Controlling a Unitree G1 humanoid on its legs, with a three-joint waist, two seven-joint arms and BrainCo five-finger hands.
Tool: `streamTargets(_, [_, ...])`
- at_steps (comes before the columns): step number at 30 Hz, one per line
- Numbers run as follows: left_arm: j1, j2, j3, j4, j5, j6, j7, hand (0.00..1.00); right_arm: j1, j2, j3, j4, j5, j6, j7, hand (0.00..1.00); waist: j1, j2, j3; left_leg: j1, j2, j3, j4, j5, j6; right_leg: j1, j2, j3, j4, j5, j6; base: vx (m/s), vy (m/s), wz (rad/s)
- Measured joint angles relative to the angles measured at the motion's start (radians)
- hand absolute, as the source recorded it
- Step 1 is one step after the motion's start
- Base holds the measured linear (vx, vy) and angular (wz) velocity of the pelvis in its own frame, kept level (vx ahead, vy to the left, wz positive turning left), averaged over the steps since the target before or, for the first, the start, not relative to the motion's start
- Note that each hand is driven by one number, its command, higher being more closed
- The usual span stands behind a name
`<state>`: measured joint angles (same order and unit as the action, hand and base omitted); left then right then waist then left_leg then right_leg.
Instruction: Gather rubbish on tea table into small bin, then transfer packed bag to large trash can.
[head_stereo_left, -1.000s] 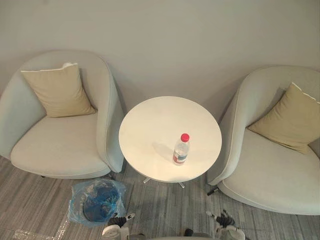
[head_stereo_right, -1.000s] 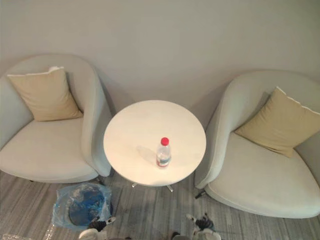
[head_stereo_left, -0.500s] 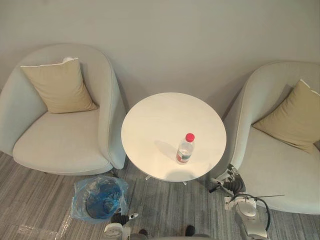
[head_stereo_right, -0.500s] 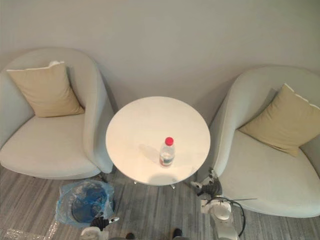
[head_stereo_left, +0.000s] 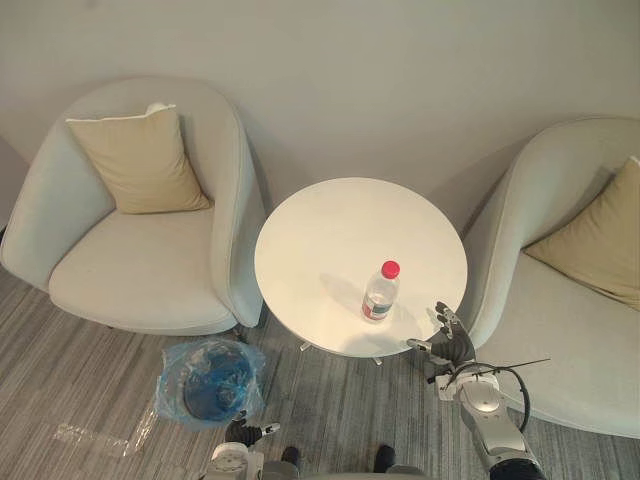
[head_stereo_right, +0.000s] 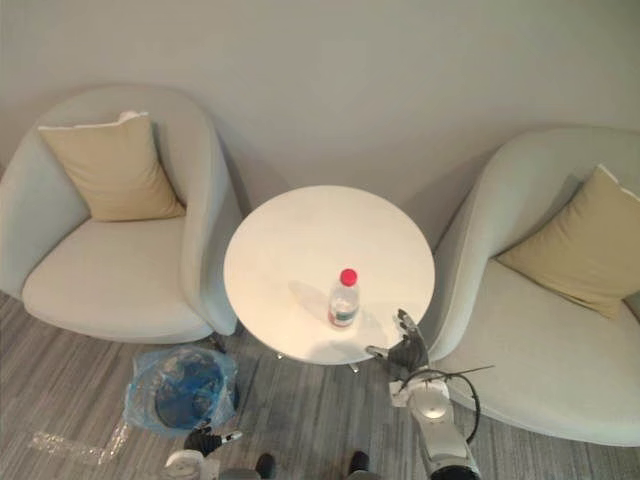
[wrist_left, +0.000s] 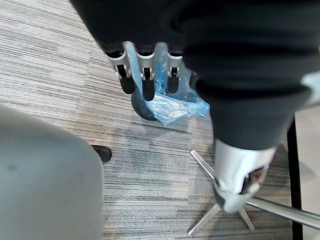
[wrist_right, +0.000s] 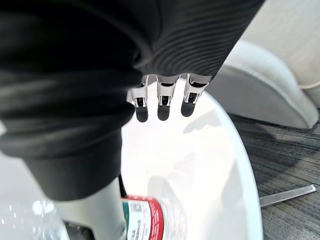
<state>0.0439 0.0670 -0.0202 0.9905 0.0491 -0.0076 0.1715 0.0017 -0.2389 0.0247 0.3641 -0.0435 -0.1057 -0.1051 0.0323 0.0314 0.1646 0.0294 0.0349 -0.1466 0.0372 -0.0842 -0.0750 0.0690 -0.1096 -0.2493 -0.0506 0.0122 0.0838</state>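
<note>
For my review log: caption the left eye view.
Open right hand hovers near the bottle on the table; bagged bin on floor.

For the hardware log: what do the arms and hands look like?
Left hand and right hand: silver fingers with dark tips, plus a dark ribbed cover over the back and wrist. The right forearm is smooth, rounded and silver-grey.

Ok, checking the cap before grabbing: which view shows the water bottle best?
Left eye view: the whole water bottle stands upright on the table, red cap on. Right eye view matches. Right wrist view has its labelled part; left wrist view faces the bagged bin.
</note>
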Motion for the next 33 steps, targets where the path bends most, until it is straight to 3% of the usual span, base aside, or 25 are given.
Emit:
streamTargets(10, [-0.037,-0.008,-0.018,-0.024,-0.014,-0.008,0.006,0.0,-0.164,0.002,0.019,0.009,0.005,0.0,-0.077,0.0,0.024,0.041,0.086,-0.076,-0.009,-0.047,0.018,0.01,0.0,-0.042,-0.004,-0.041,-0.001,0.004,-0.006,-0.01,0.004,0.13])
streamTargets(20, [-0.063,-0.017,-0.017,-0.037,-0.015,-0.027,0.024,0.0,-0.267,0.013,0.057,0.05,0.007,0.0,-0.113,0.0,0.048,0.057,0.138,-0.12,-0.019,-0.065,0.035,0.011,0.0,-0.074,-0.013,-0.051,0.014,0.004,-0.007,0.0,0.011,0.06])
streamTargets(21, [-0.065,-0.017,-0.017,-0.037,-0.015,-0.027,0.024,0.0,-0.27,0.013,0.057,0.05,0.007,0.001,-0.114,1.0,0.048,0.057,0.141,-0.124,-0.02,-0.068,0.038,0.01,0.0,-0.076,-0.013,-0.052,0.014,0.004,-0.007,-0.02,0.021,0.15])
streamTargets(33, [-0.074,-0.023,-0.015,-0.058,-0.035,-0.03,0.042,0.0,-0.313,0.047,0.057,0.082,0.046,0.001,-0.15,1.0,0.078,0.059,0.162,-0.149,-0.024,-0.088,0.053,0.011,-0.001,-0.088,-0.015,-0.06,0.027,0.003,-0.008,-0.01,0.009,0.05])
